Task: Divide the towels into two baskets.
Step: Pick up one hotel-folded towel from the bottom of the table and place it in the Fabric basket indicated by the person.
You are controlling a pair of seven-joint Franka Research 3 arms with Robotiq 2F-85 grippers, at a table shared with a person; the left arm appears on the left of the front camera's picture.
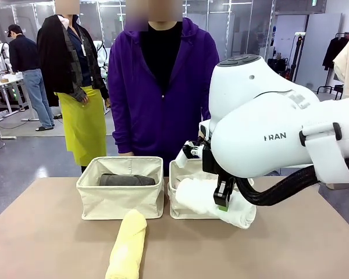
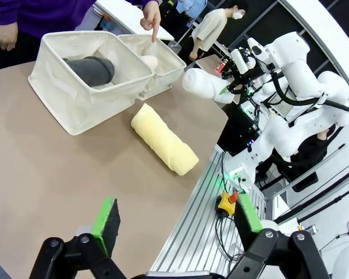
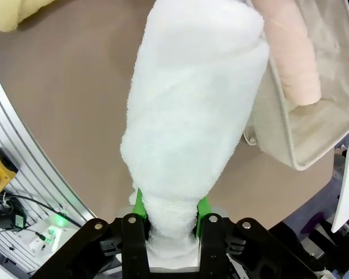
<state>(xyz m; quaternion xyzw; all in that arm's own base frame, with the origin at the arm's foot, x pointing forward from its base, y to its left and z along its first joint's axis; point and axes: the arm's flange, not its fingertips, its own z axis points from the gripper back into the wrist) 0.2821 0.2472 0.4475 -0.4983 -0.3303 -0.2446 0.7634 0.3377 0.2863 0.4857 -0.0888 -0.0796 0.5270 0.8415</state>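
My right gripper [image 1: 223, 200] [image 3: 170, 212] is shut on one end of the white towel [image 1: 200, 199] [image 3: 192, 116], which hangs in the air just in front of the right basket [image 1: 181, 168] [image 3: 279, 133]. A pale pink towel [image 3: 291, 58] [image 2: 150, 61] lies inside that basket. The left basket [image 1: 120, 200] [image 2: 87, 99] holds the dark grey towel [image 1: 128, 180] [image 2: 93, 68]. On the table in front of the baskets lies the pale yellow towel [image 1: 128, 244] [image 2: 163, 138]. My left gripper [image 2: 177, 218] stands open and empty near the table's front edge.
A person in a purple hoodie stands behind the baskets, one hand [image 2: 153, 17] pointing a finger down at the right basket. The table's metal front rail and a yellow-and-red stop button [image 2: 227, 202] lie beyond the near edge.
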